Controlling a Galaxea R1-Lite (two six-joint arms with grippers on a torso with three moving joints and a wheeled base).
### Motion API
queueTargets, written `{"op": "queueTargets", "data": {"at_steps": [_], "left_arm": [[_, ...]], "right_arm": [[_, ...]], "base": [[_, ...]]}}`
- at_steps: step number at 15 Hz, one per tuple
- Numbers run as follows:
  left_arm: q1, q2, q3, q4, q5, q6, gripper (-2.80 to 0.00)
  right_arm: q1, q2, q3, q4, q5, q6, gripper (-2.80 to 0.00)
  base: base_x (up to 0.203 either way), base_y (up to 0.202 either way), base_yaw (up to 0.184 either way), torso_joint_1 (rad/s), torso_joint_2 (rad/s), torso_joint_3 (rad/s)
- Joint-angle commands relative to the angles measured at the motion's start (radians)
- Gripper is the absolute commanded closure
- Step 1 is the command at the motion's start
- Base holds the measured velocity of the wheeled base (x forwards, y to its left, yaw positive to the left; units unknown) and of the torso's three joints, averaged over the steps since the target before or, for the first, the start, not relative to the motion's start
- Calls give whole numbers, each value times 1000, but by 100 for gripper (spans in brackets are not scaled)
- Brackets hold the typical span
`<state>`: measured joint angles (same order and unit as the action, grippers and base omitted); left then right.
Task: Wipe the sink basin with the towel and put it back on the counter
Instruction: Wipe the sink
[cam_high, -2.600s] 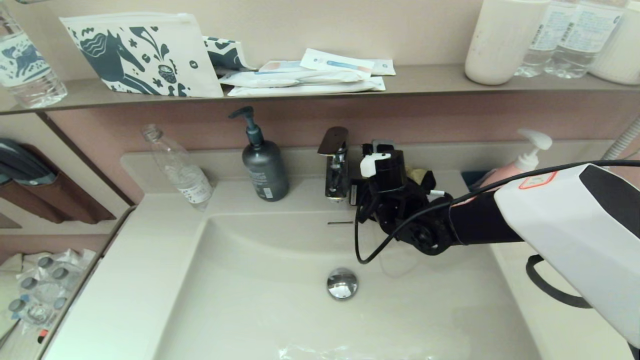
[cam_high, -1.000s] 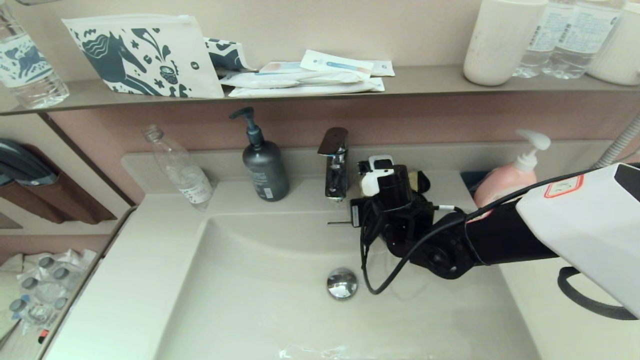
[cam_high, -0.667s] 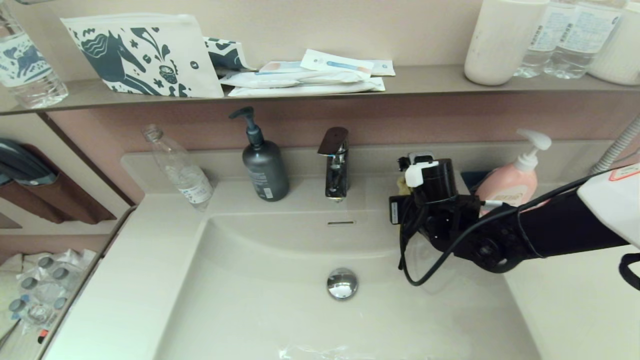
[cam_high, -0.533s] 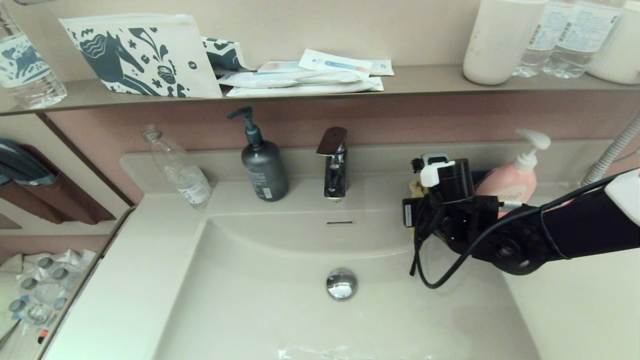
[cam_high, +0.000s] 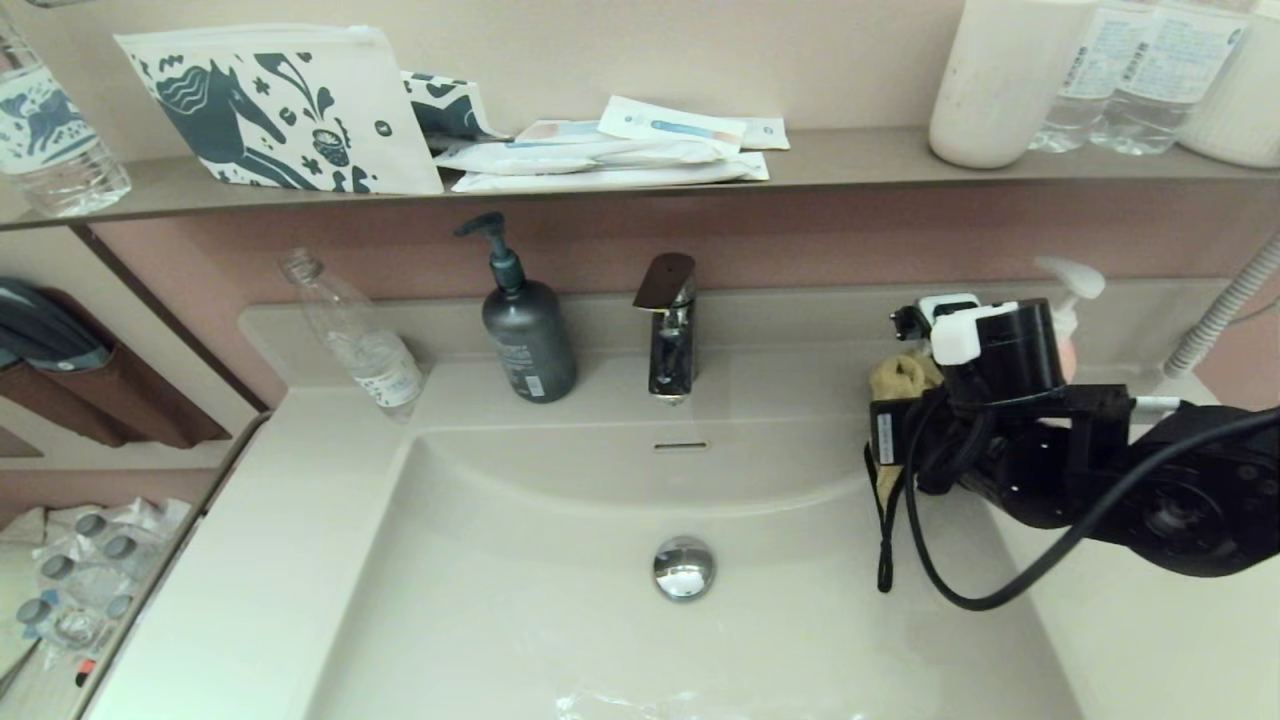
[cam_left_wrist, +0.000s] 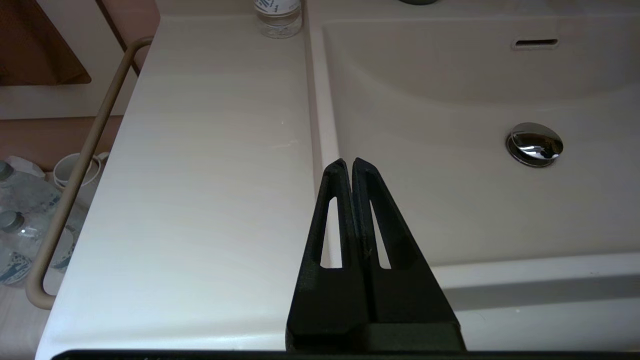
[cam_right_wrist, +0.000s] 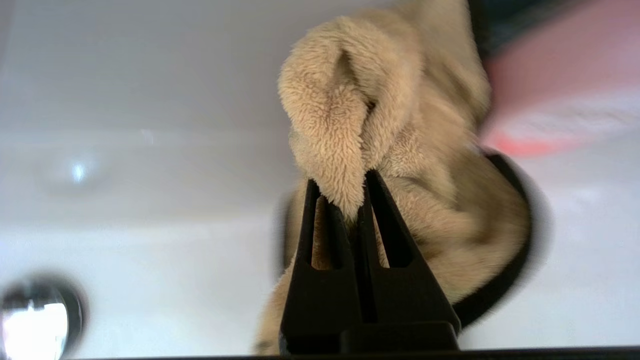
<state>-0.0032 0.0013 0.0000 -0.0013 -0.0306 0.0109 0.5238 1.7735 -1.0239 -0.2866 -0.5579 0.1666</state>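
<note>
- Nearest the robot: left gripper (cam_left_wrist: 348, 162) parked above the front-left rim of the sink basin (cam_left_wrist: 450, 200), jaws pressed together on nothing, tips over the seam between basin and counter (cam_left_wrist: 200, 175).
- Round chrome drain plug (cam_high: 684, 567) seated in the basin floor, well apart from both grippers; taken as the landmark below.
- Right of the drain plug and a little behind it: right gripper (cam_right_wrist: 352, 182) over the right rim of the sink basin (cam_high: 560, 600), jaws clamped on a fold of the towel (cam_right_wrist: 395, 165).
- Towel (cam_high: 897, 380) bunched in that grip, mustard fluff showing beside the black wrist housing, black edge trim curving beneath it in the right wrist view; whether resting on the counter (cam_high: 1130, 640) or held just clear of it, cannot tell.
- Black cable (cam_high: 950, 590) looped down from the right wrist, over the basin's right side.
- Straight behind the drain plug: slot overflow (cam_high: 681, 446) in the basin's back wall, then the chrome faucet (cam_high: 668, 325) on the back ledge.
- Behind and left of the drain plug: dark grey pump bottle (cam_high: 525, 320), farther left a clear plastic bottle (cam_high: 355, 335) leaning.
- Behind and right of the drain plug: pink pump bottle (cam_high: 1068, 300), mostly hidden by the right wrist.
- Farthest, above the drain plug: brown-grey wall shelf (cam_high: 850, 160) carrying a horse-print pouch (cam_high: 280, 110), flat sachets (cam_high: 610, 150) and a white cup (cam_high: 1005, 80).
</note>
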Motion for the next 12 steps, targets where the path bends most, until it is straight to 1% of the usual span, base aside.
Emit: {"op": "queueTargets", "data": {"at_steps": [1,2,4,5,7,9,11,12], "left_arm": [[0,0,0,0,0,0,0],[0,0,0,0,0,0,0],[0,0,0,0,0,0,0],[0,0,0,0,0,0,0],[0,0,0,0,0,0,0],[0,0,0,0,0,0,0],[0,0,0,0,0,0,0],[0,0,0,0,0,0,0]], "right_arm": [[0,-145,40,68,-2,5,0],[-10,-199,53,140,-1,9,0],[-51,-295,59,346,-2,12,0],[-91,-337,58,422,-4,12,0],[-204,-390,56,535,-4,-2,0],[-342,-410,56,589,7,-41,0],[-461,-418,54,601,59,-89,0],[-504,-417,53,585,87,-106,0]], "base": [[0,0,0,0,0,0],[0,0,0,0,0,0],[0,0,0,0,0,0],[0,0,0,0,0,0],[0,0,0,0,0,0],[0,0,0,0,0,0],[0,0,0,0,0,0],[0,0,0,0,0,0]]}}
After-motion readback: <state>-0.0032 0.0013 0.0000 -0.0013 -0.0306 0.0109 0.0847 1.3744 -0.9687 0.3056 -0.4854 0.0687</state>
